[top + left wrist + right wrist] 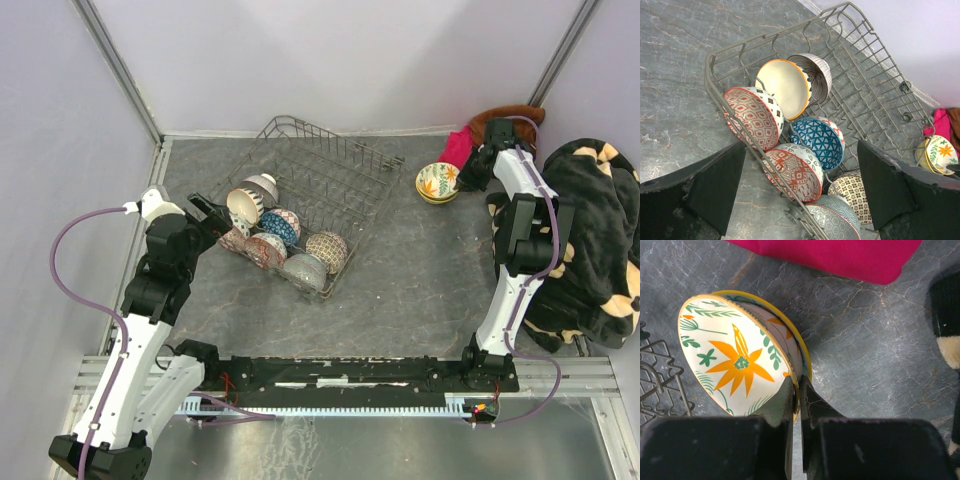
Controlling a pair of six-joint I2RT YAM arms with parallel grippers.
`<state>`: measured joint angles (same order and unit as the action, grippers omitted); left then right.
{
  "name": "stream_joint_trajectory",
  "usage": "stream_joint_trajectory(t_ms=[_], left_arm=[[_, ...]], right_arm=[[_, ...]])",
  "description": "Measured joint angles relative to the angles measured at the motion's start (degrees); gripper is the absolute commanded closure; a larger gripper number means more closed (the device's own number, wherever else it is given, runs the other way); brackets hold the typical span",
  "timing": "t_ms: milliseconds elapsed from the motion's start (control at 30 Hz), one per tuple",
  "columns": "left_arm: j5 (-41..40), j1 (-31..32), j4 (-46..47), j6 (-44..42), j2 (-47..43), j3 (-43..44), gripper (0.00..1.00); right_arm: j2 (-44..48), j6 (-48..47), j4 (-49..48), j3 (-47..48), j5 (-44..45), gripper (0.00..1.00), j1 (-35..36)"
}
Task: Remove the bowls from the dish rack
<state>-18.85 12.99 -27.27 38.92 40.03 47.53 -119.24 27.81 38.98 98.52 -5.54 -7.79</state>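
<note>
Bowls [280,235] mostly racked, one pinched by the right gripper [470,172].

Top view: seven bowls crowd the near-left end of the dish rack [330,165], which stands mid-table [400,290]. The left gripper [205,212] hovers just beside that corner. At far right, the right gripper meets a flower bowl [438,180] near a pink cloth [458,147]. Left wrist: fingers [715,185] are spread wide and hold nothing, and the racked bowls lean on edge. Right wrist: fingers are nearly closed on the flower bowl's rim — one inside, one outside — and it sits nested in a yellow bowl [790,335].
</note>
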Motion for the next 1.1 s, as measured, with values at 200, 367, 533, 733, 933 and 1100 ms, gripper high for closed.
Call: stream_joint_trajectory(t_ms=[200,367,533,733,933,1100], left_arm=[[0.00,0.00,-0.02,0.00,0.00,0.00,0.01],[0.00,0.00,-0.02,0.00,0.00,0.00,0.01],[0.00,0.00,-0.02,0.00,-0.02,0.00,0.01],[-0.04,0.00,-0.04,0.00,-0.07,0.00,0.01],[-0.11,0.00,-0.02,-0.02,-0.04,0.00,0.01],[-0.13,0.00,0.02,0.00,0.13,0.00,0.01]], right_arm=[[0.00,0.59,-0.87,-0.83,-0.17,0.68,-0.26],[0.07,0.66,-1.90,-1.95,-0.26,0.65,-0.39],[1.07,0.87,-2.23,-4.35,-0.22,0.59,-0.52],[8.31,0.90,-2.05,-8.26,0.81,0.45,-0.59],[17.03,-0.35,-2.19,-8.33,0.94,0.42,-0.35],[21.55,-4.83,-2.86,-8.48,2.19,0.41,4.24]])
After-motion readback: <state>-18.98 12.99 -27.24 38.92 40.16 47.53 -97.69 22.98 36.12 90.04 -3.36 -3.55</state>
